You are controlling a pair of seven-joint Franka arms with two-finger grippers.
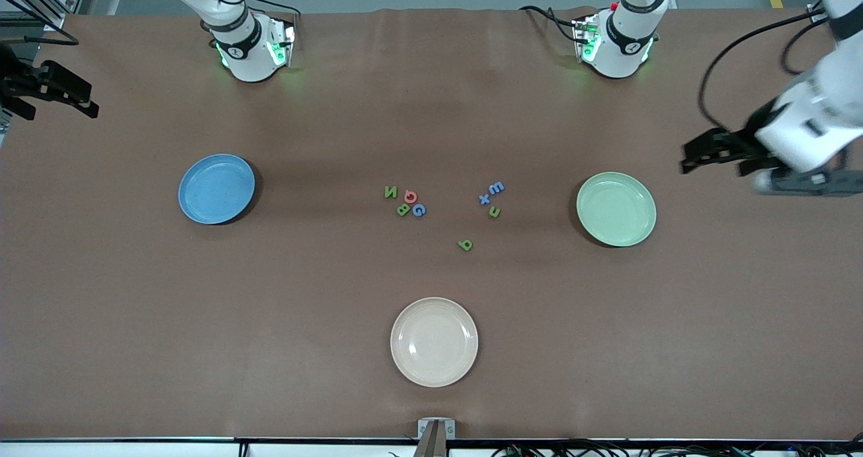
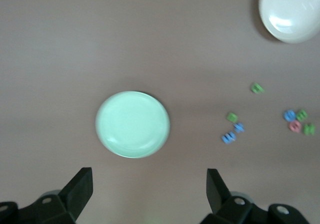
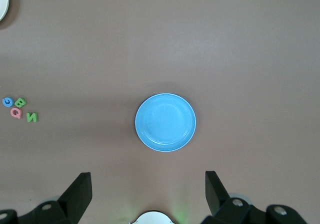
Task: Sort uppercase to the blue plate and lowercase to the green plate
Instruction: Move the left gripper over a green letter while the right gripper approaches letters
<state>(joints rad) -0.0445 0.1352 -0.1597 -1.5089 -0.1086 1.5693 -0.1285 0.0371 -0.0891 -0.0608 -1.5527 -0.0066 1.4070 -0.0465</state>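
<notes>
The blue plate [image 1: 216,189] lies toward the right arm's end of the table and the green plate [image 1: 615,209] toward the left arm's end. Between them lie the capitals N [image 1: 390,191], Q [image 1: 410,196], B [image 1: 403,209] and G [image 1: 419,209] in one cluster. Beside them are the small m [image 1: 496,188], x [image 1: 484,199] and u [image 1: 494,211], with b [image 1: 465,245] nearer the camera. My left gripper [image 1: 694,159] [image 2: 148,176] is open and empty, up in the air past the green plate [image 2: 132,125]. My right gripper [image 1: 84,100] [image 3: 147,176] is open and empty, high over the table by the blue plate [image 3: 165,122].
A cream plate [image 1: 433,341] lies nearer the camera than the letters. The two arm bases [image 1: 246,46] [image 1: 617,39] stand at the table's back edge. Brown tabletop lies all round the plates.
</notes>
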